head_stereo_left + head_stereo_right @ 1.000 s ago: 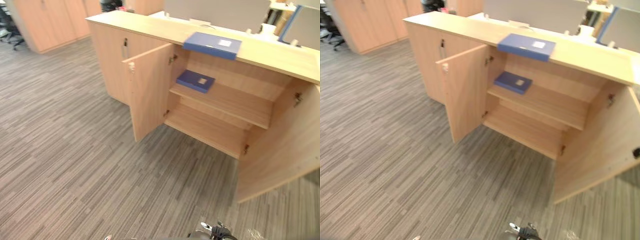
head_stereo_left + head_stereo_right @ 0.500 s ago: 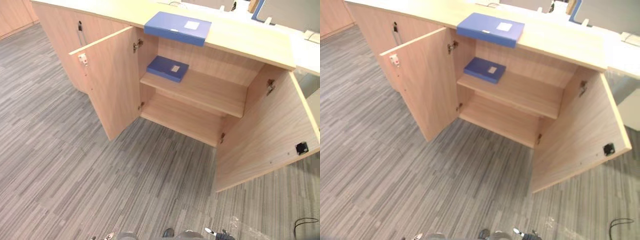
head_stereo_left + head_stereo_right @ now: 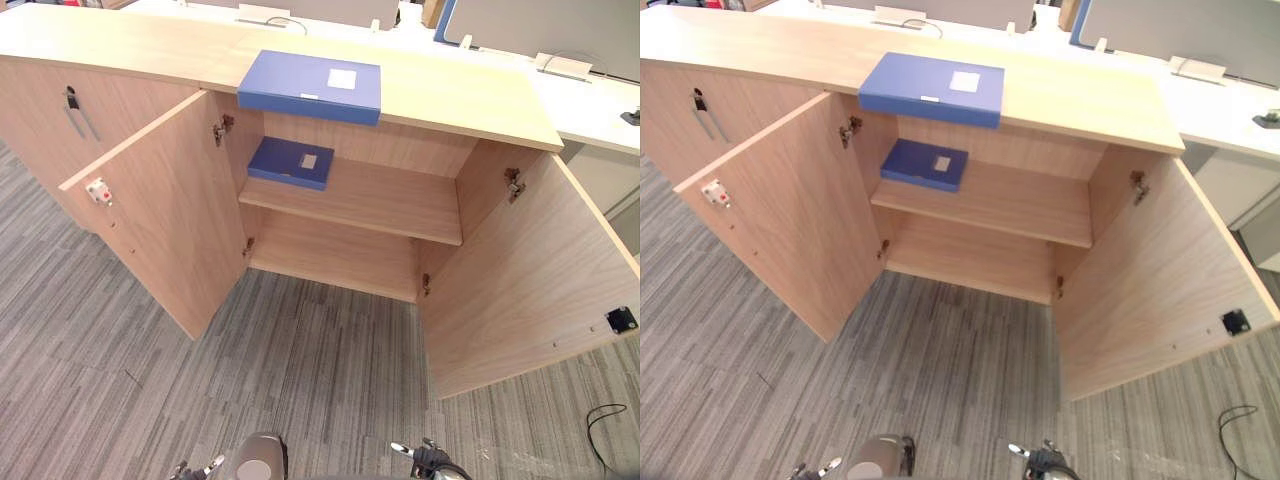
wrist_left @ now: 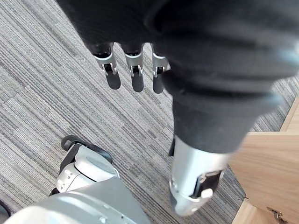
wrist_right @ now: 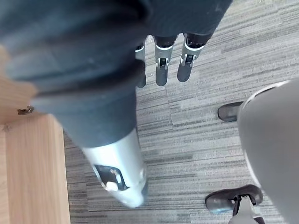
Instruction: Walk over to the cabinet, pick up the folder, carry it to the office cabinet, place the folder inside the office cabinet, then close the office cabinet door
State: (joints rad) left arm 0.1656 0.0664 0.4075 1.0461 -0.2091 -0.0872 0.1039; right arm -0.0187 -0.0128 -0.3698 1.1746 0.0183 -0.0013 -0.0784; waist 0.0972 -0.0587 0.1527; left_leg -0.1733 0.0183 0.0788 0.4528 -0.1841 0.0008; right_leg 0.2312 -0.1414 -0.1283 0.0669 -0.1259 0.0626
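Progress: the walk-up looks about finished, and the folder (image 3: 310, 86) is not yet picked up. By my reading the grasp, carry, placing and door closing all remain.
Left hand (image 4: 137, 74): hangs toward the carpet (image 3: 300, 370), fingers straight and relaxed, holding nothing.
Right hand (image 5: 161, 70): hangs the same way, fingers loose, with nothing in its grasp.
Folder: blue, lying flat at the front edge of the cabinet (image 3: 470, 95) top, well ahead of and above both hands, slightly toward the left hand's side.
Second folder (image 3: 290, 162): blue, on the shelf (image 3: 380, 200) inside, just below the first.
Doors: both stand wide open, the left door (image 3: 160, 220) ahead of the left hand and the right door (image 3: 520, 290) ahead of the right hand.
In the way: only carpet lies between the hands and the opening, but the door leaves flank the approach and could catch a reaching arm.
Surroundings: a white desk (image 3: 590, 100) stands beyond the cabinet, and a small dark fitting (image 3: 621, 319) sits on the right door, possibly a catch.
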